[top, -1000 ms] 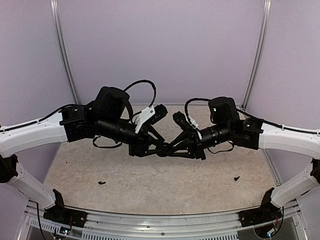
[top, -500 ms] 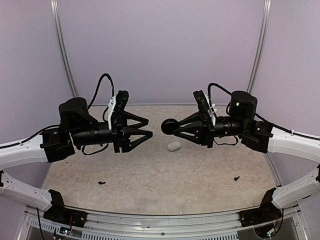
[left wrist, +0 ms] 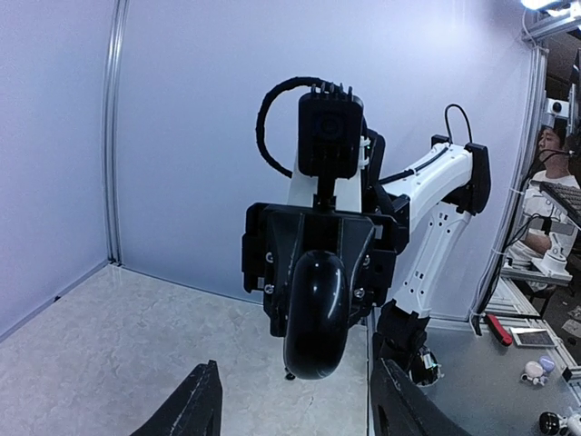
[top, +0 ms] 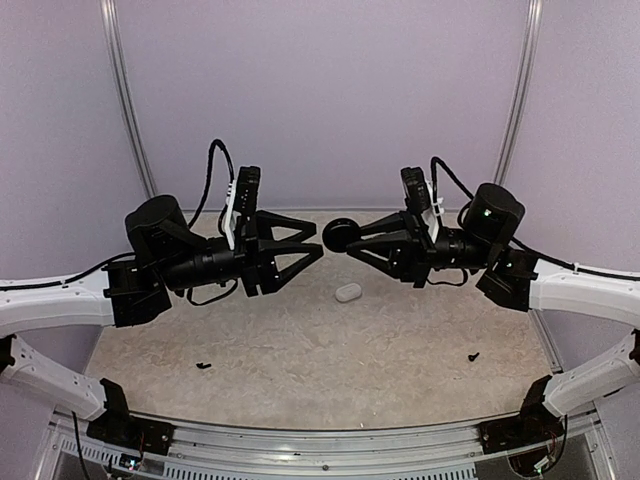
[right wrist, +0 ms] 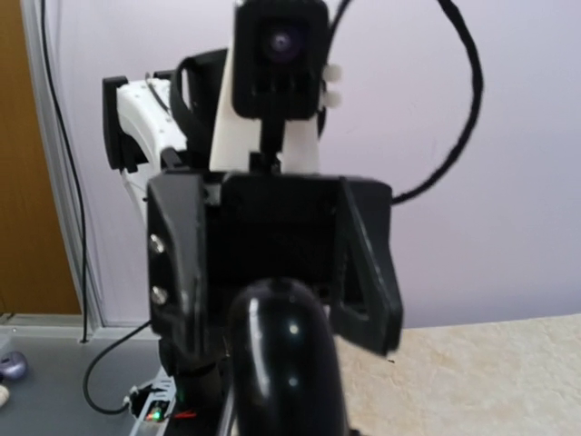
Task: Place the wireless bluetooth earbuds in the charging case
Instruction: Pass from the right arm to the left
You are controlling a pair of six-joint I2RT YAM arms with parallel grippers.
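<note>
Top external view has a small white thing lying alone on the table (top: 300, 345), a little past the middle, at about 6 o'clock from the tips of the two raised arms and touched by neither. The left gripper (top: 308, 240) hangs above the table with its jaws spread apart and nothing between them; the left wrist view confirms the bare gap. The right gripper (top: 352, 240) faces it from 3 o'clock, its jaws pinched on a round black case (top: 335, 236), which both arms are working on. No earbuds show anywhere. From this height the black case looks shut, though it is too small to be sure of the lid, so I cannot tell whether the buds already sit inside it or lie out of view. If they are not inside, the whole job is left: keep hold of the black case, open it, find both buds and seat them. Two small black bits (top: 203, 366) lie on the table at 8 and 4 o'clock from the white thing, well apart from it. No brand, label or writing is readable on the black case, the white thing or the arms.
</note>
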